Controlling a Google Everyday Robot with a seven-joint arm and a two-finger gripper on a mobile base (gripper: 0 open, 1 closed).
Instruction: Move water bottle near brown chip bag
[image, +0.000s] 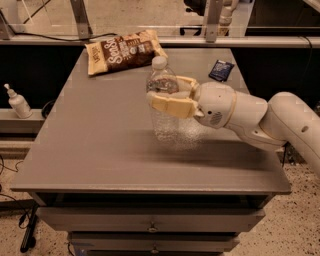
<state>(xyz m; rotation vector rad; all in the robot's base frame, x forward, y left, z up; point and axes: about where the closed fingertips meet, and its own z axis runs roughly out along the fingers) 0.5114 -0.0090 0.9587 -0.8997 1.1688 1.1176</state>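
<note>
The water bottle is clear ribbed plastic with a white cap, upright near the middle of the grey table. My gripper reaches in from the right and its tan fingers are shut around the bottle's upper body. The bottle's base looks at or just above the tabletop; I cannot tell which. The brown chip bag lies flat at the table's far left corner, well behind and to the left of the bottle.
A small dark blue packet lies at the far right of the table. A small white pump bottle stands on a ledge left of the table. Drawers run below the front edge. Metal posts stand behind the table.
</note>
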